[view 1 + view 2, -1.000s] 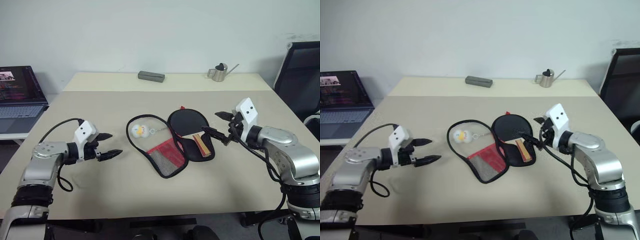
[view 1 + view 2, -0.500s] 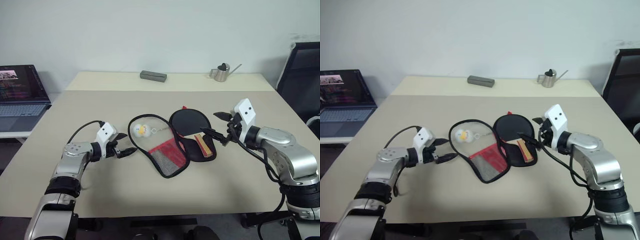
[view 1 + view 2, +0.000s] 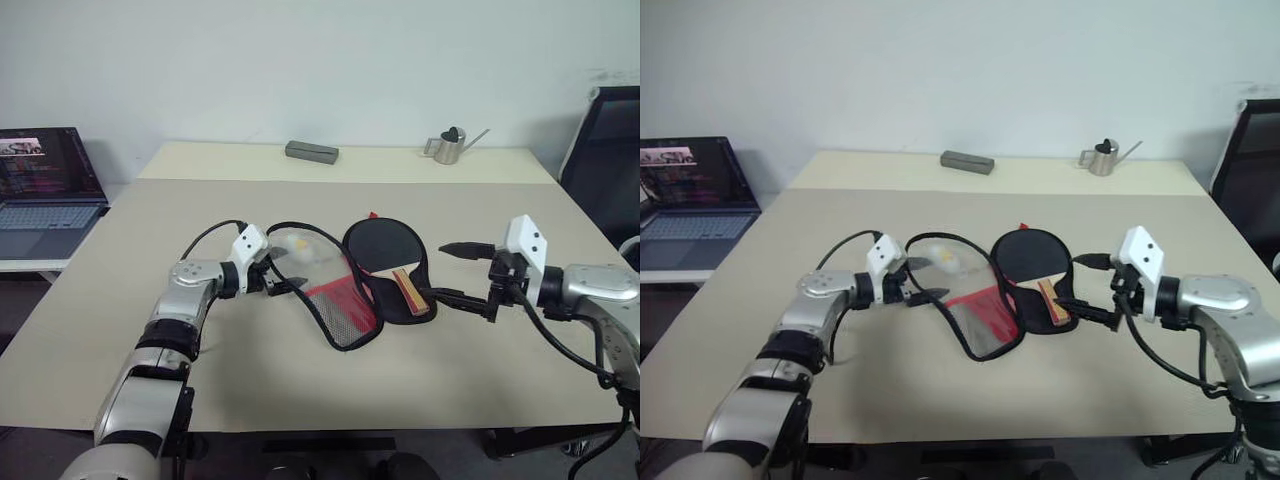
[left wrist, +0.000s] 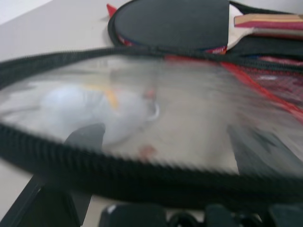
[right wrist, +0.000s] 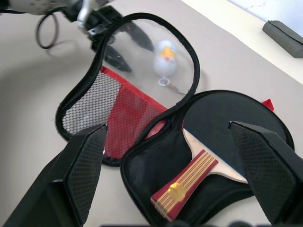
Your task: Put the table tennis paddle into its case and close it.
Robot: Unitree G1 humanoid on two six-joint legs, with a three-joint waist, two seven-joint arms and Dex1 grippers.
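Case [image 3: 345, 295] lay unzipped at worktop [image 3: 300, 380] centre, paddle [image 3: 385, 250] resting in its half at 3 o'clock, handle toward 5. Left tool [image 3: 278, 282], fingers spread wide, reached under the flap's rim at 9 o'clock. Right tool [image 3: 448, 270] hung wide apart at 3 o'clock, holding nothing.

Soft, even light filled the room, with no hard glare on the beige matte table [image 3: 300, 390]. Shadows were faint: a thin dark line lay under the open black-and-red zip case [image 3: 345, 300], and a pale smudge sat below the left gripper [image 3: 278, 278]. In the left wrist view the case's clear flap and black zipper rim [image 4: 142, 175], right against the gripper's fingers [image 4: 80, 142], were smeared with blur; the black-rubber paddle with its striped wooden handle [image 4: 175, 23] beyond looked sharper. The right wrist view was crisp on the case, while the right gripper's own fingers [image 5: 85, 161] showed soft and oversized.
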